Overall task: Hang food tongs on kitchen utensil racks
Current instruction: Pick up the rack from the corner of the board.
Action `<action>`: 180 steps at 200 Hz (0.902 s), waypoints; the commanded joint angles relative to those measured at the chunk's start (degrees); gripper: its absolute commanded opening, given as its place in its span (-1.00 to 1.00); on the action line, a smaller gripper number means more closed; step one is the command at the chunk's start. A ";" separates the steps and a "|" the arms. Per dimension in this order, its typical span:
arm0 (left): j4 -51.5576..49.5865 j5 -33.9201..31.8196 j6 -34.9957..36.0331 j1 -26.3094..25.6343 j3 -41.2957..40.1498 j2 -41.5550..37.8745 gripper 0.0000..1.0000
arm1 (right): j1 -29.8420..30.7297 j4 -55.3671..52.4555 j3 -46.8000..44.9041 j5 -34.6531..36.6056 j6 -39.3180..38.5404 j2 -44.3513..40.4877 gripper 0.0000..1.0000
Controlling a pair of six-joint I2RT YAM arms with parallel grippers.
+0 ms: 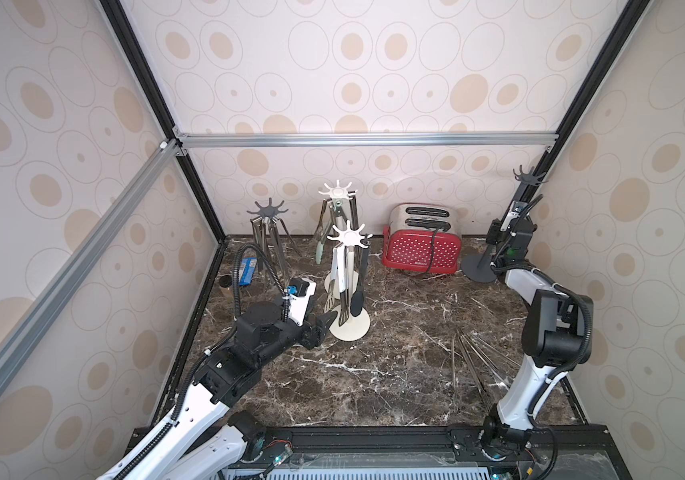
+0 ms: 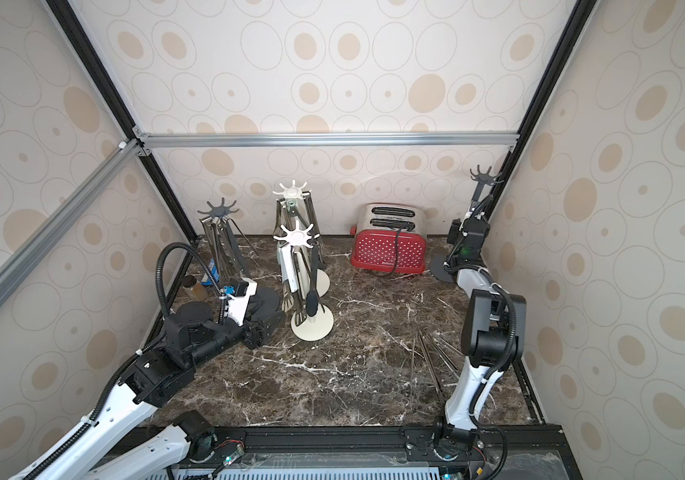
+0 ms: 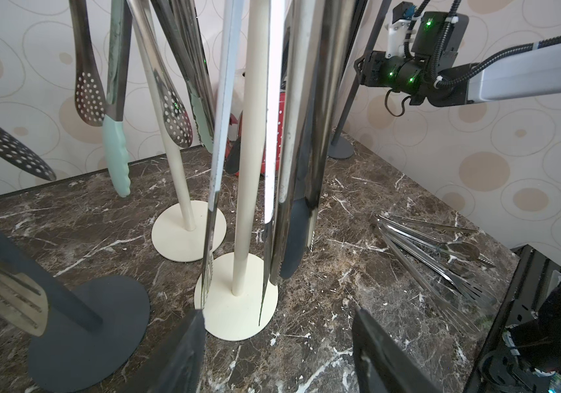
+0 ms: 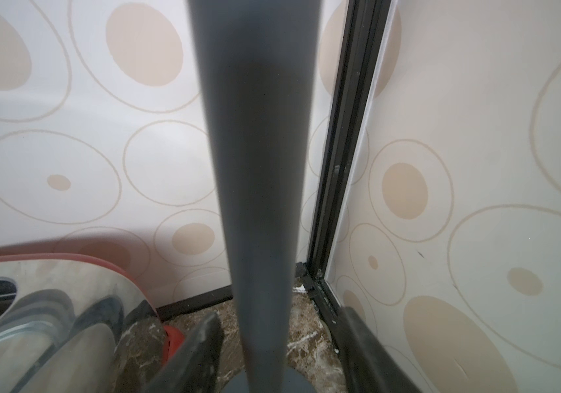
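Note:
Four kitchen utensil racks stand on the marble table. Food tongs hang from the dark grey rack at the back left, the back cream rack and the front cream rack. The other dark grey rack in the back right corner carries none. My right gripper is open, its fingers on either side of that rack's pole with gaps showing. My left gripper is open and empty, well above the table beside the front cream rack. Several loose steel tongs lie at the front right.
A red-and-steel toaster stands at the back, left of the right-hand dark rack's base. A blue packet and a small jar sit by the left wall. Walls close in the table on three sides.

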 commanded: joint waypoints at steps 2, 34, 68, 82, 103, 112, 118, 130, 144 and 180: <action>1.17 -0.43 1.41 0.02 0.49 -0.03 0.36 | -0.53 3.51 -0.02 -1.44 0.00 1.75 0.01; 1.26 -0.62 1.18 0.06 0.36 0.02 0.36 | -0.87 3.70 0.26 -2.49 -0.06 1.94 -0.33; 1.25 -0.73 1.10 0.01 0.14 -0.11 0.36 | -1.05 4.07 0.10 -3.49 -0.06 1.38 -0.90; 1.24 -0.75 1.08 0.03 0.02 -0.18 0.36 | -1.10 4.13 0.08 -3.87 -0.18 1.15 -1.00; 1.33 -0.83 0.90 0.04 -0.08 -0.54 0.36 | -1.22 4.46 -0.38 -4.09 -0.10 0.32 -1.00; 1.43 -0.91 0.86 0.03 -0.32 -0.72 0.36 | -1.17 5.00 -0.97 -4.05 -0.25 -0.35 -1.00; 1.44 -0.95 0.84 0.04 -0.38 -0.81 0.36 | -1.23 5.35 -1.40 -4.04 -0.33 -0.88 -1.00; 1.53 -0.96 0.79 0.01 -0.47 -0.99 0.35 | -1.23 5.52 -2.23 -4.20 -0.91 -2.39 -1.00; 1.48 -1.06 0.76 0.08 -0.55 -1.08 0.35 | -1.23 6.05 -3.85 -4.40 -1.32 -4.84 -1.00; 1.62 -1.18 0.58 0.03 -0.82 -1.34 0.33 | -1.25 7.23 -9.24 -5.39 -1.92 -12.94 -1.00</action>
